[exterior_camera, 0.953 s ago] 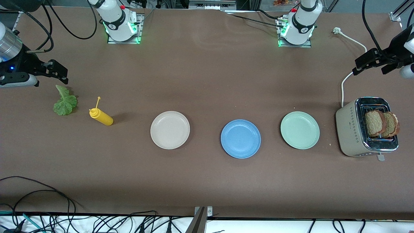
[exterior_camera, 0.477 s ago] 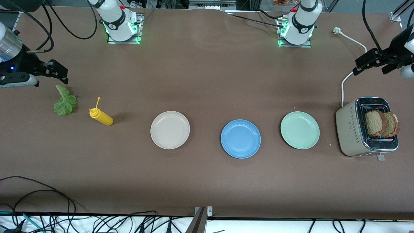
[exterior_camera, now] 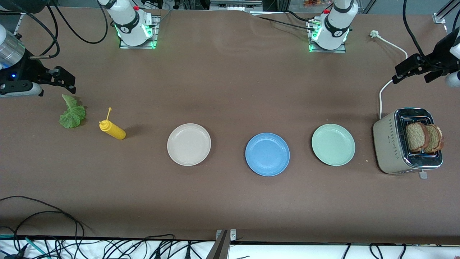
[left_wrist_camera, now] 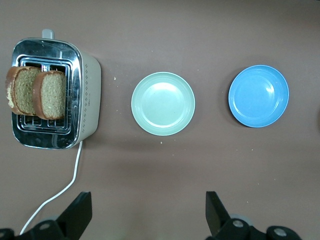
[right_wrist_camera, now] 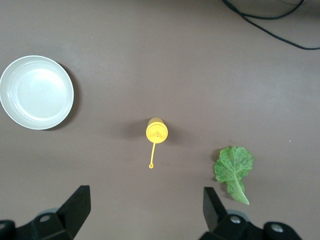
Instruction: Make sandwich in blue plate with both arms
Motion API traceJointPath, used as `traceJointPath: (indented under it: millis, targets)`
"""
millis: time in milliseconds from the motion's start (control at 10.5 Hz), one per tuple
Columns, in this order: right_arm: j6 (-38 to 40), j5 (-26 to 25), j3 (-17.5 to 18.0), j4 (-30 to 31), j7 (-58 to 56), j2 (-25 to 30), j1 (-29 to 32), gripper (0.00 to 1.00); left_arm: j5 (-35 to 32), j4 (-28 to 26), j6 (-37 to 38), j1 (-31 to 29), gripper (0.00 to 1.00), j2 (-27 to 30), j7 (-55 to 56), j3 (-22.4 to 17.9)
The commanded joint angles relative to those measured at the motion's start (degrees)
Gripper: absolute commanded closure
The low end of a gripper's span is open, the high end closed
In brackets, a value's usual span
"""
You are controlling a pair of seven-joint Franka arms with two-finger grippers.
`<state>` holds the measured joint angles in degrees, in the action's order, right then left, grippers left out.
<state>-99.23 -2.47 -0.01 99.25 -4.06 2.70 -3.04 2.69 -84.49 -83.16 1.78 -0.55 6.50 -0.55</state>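
The blue plate lies flat and bare on the surface between a cream plate and a green plate. Two bread slices stand on edge in the toaster; the lettuce leaf points stem-first toward the robots' bases. The left gripper hovers above the toaster's cord and the right gripper above the lettuce, both cut off at the frame edges, jaws wide apart and empty.

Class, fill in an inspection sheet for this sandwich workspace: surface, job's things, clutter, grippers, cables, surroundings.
Surface: brown table.
Job's things: blue plate bare; two bread slices in toaster; lettuce leaf on table.
Clutter: yellow sauce bottle, cream plate, mint plate.
Grippers: left gripper open above toaster's end; right gripper open near lettuce.
Cables: white toaster cord.
Surroundings: black wires along camera edge.
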Motion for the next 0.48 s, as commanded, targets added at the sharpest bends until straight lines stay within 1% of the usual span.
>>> traceJointPath:
  millis: [0,381]
  targets:
    - [0.2,1.2,0.1,1.0,-0.4,0.8,0.4,0.00,-0.8,2.0,1.2,-0.1,0.00,-0.9,-0.4,0.0]
    - [0.2,1.2,0.1,1.0,-0.3,0.8,0.4,0.00,-1.2,1.8,1.2,0.0,0.00,-0.9,-0.6,-0.1]
